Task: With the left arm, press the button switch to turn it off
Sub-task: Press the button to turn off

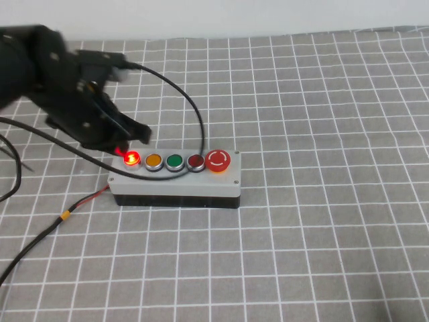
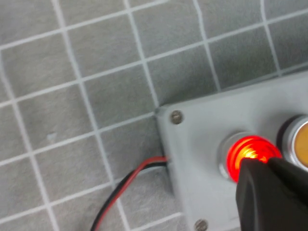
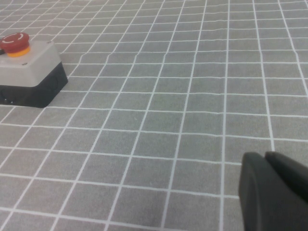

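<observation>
While lit, button switch [image 1: 131,159] sits under left end effector [image 1: 134,134].

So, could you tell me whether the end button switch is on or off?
On: the button switch glows bright red, left gripper at it.

The button switch [image 1: 131,159] is a small round red translucent cap in a silver ring, glowing brightly, so it is lit. It sits at the left end of a row of five on the flat top of a grey box, facing upward. The left arm [image 1: 47,74], bulky and matte black with a thin looping cable, reaches in from the left; its left gripper [image 1: 134,136] hangs just above and behind the button. In the left wrist view the black fingers [image 2: 269,197] overlap the button's [image 2: 250,154] near edge.

The right gripper [image 3: 276,192] hovers low over the desk, well away from the button.
</observation>
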Controlling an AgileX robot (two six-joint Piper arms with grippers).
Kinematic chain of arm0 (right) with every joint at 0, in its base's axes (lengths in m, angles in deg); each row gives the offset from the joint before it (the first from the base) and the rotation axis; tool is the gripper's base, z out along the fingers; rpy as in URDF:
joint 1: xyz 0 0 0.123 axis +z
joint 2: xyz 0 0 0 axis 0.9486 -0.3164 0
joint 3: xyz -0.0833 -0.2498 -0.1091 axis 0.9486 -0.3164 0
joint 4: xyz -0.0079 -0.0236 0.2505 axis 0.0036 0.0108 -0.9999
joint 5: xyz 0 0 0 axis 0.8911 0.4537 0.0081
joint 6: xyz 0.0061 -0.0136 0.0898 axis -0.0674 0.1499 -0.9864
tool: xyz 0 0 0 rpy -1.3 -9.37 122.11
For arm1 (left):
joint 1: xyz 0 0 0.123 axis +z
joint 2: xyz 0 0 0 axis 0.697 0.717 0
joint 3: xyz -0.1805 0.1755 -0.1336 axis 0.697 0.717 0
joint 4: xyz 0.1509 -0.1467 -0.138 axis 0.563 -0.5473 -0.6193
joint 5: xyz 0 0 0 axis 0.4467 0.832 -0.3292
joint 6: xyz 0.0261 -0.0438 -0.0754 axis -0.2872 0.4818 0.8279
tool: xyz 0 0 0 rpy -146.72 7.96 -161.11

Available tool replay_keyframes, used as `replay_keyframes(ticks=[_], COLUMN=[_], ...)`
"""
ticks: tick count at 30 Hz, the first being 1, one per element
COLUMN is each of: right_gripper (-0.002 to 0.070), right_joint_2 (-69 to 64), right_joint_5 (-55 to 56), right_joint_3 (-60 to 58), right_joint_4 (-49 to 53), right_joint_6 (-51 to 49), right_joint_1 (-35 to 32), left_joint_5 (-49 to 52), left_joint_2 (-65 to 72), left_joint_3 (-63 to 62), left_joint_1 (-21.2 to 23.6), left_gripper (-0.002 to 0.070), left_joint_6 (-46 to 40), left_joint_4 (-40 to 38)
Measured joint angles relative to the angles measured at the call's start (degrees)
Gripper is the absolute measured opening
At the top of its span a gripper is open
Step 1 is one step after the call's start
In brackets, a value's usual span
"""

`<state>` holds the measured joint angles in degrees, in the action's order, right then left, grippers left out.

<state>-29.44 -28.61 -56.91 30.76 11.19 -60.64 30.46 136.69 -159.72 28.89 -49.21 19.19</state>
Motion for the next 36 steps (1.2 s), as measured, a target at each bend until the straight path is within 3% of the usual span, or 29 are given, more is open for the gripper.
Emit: replay_keyframes(ticks=[6, 14, 36], right_gripper=[-0.0016, -0.0016, -0.0016], right_joint_2=[0.0, 0.0, 0.0], right_joint_5=[0.0, 0.0, 0.0], right_joint_3=[0.0, 0.0, 0.0], right_joint_4=[0.0, 0.0, 0.0], right_joint_6=[0.0, 0.0, 0.0], right_joint_1=[0.0, 0.0, 0.0], left_joint_5=[-1.2, -2.4, 12.1], left_joint_2=[1.9, 5.0, 6.2], left_joint_3=[-0.1, -3.9, -12.1], left_joint_1=[-2.5, -2.6, -2.6], left_gripper=[-0.0004, -0.0004, -0.0004], left_joint_6=[0.9, 1.1, 3.2], left_joint_4=[2.5, 3.6, 4.4])
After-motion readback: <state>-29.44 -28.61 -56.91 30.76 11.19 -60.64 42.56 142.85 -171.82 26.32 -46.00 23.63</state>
